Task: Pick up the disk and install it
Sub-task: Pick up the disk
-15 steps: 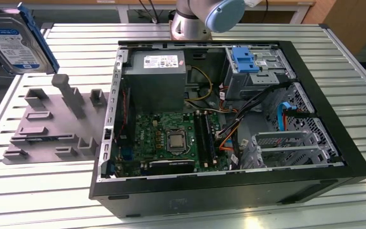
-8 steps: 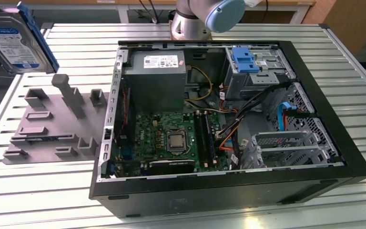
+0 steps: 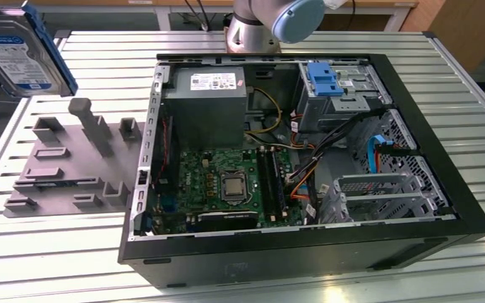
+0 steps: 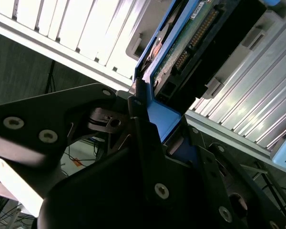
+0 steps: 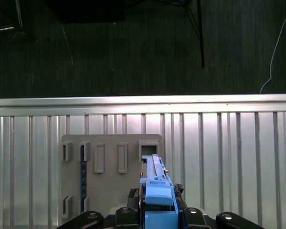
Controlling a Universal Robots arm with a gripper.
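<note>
The disk point(image 3: 11, 53), a silver drive with a white-and-blue label in a blue carrier, hangs in the air at the exterior view's upper left, above the table's corner. In the second wrist view my gripper point(image 4: 145, 102) is shut on the blue carrier, and the disk point(image 4: 190, 40) shows its green circuit-board underside. The first wrist view has the disk point(image 5: 155, 183) edge-on between the fingers point(image 5: 133, 195), held above the grey fixture plate point(image 5: 109, 191).
An open computer case point(image 3: 444, 208) lies on the slatted metal table point(image 3: 57, 252), with a grey power supply point(image 3: 209, 101), a motherboard point(image 3: 225, 183), a blue bracket point(image 3: 325, 79) in the top bay and a metal drive cage point(image 3: 377, 189). The grey fixture plate point(image 3: 74, 158) sits beside the case.
</note>
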